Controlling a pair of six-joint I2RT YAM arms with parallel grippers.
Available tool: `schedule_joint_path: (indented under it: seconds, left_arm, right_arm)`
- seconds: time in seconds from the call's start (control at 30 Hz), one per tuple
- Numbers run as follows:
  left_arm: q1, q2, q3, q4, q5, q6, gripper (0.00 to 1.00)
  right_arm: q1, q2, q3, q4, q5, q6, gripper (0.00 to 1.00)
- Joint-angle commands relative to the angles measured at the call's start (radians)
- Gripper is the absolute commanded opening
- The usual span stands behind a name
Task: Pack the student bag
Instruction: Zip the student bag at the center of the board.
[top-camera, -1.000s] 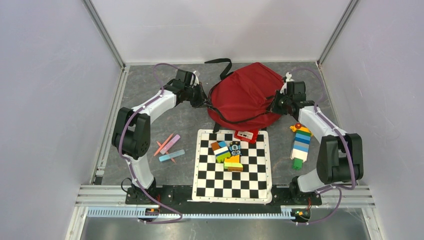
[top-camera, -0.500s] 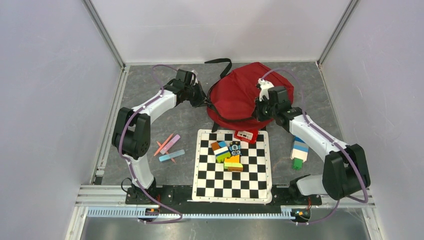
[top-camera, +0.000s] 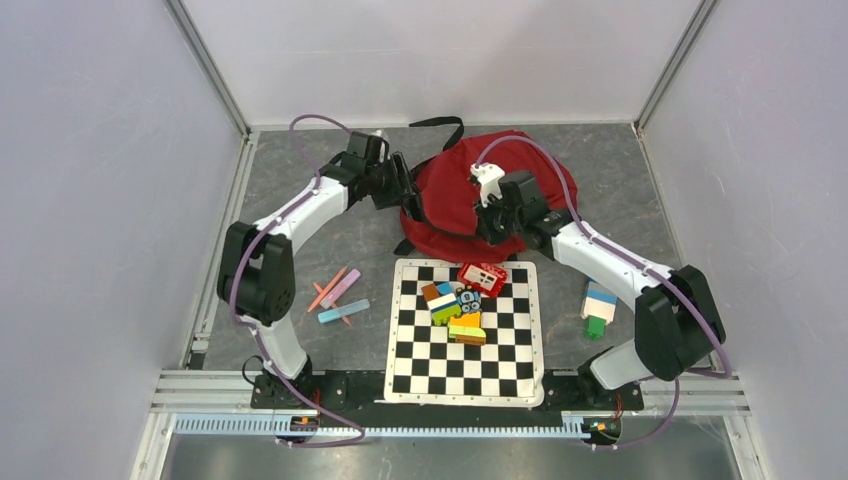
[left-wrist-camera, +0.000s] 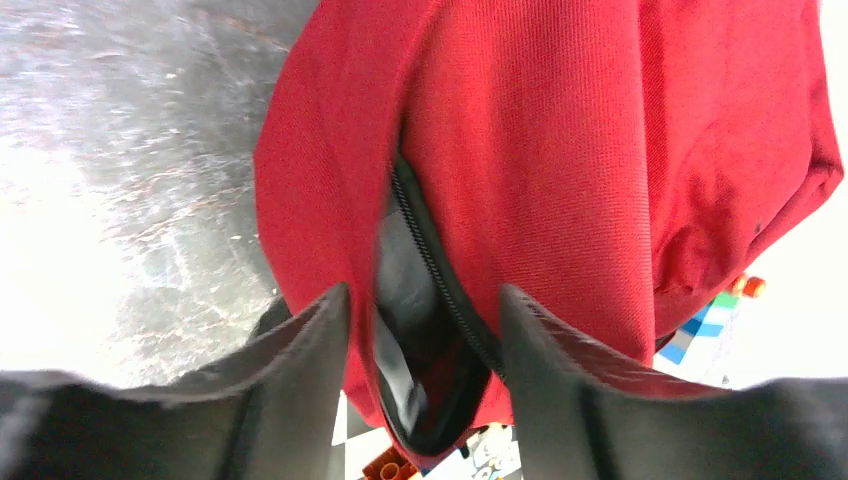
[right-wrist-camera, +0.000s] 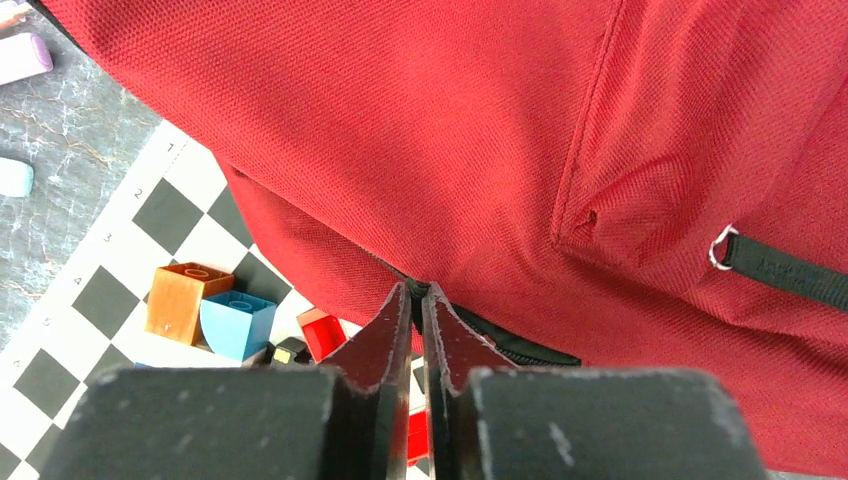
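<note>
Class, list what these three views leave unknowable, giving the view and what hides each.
- Contents of the student bag: left wrist view shows only a sliver of grey lining through its opening; red fabric hides the rest.
- Far end of the block stack: top view, under the right arm.
- Print on the small red box: top view, too small.
- The red piece beside the right tool: right wrist view, partly behind its fingers.

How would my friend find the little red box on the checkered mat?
Find the black-and-white checkered mat. At its far edge, right by the big red backpack, lies the little red box. It is red with white marks on top, while the blocks beside it are blue, green and orange.
</note>
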Motion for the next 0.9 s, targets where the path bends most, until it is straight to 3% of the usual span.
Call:
schedule_joint_path:
  seconds: [0.0,0.07,0.23,0.4,0.53,0.7,0.87]
  left_arm:
    - [-0.006,-0.146,0.06,-0.075,-0.16,0.179,0.74]
    - [-0.005,-0.197,0.043,-0.087,-0.236,0.215,0.86]
    - [-0.018,-0.352,-0.049,-0.016,-0.289,0.29,0.94]
    - [-0.075,-0.426,-0.162,0.124,-0.031,0.397,0.95]
    - [-0.201,-0.355,-0.147,0.104,0.108,0.486,0.93]
    - [-0.36,-0.23,-0.066,0.052,0.092,0.612,0.91]
    - [-0.413,-0.133,-0.009,0.042,0.076,0.736,0.89]
  right_arm:
    - [0.011,-0.047,0.055,0.05,-0.022,0.005,0.13]
    - [0.011,-0.074,0.065,0.051,-0.034,0.015,0.19]
    - [0.011,-0.134,0.104,0.047,0.011,0.067,0.36]
    - [-0.026,-0.16,0.152,-0.018,0.195,0.105,0.52]
    - [-0.156,-0.165,0.139,-0.056,0.176,0.152,0.57]
    - [-0.319,-0.206,0.045,-0.091,0.158,0.265,0.71]
    - [-0.39,-0.256,-0.019,-0.098,0.111,0.308,0.76]
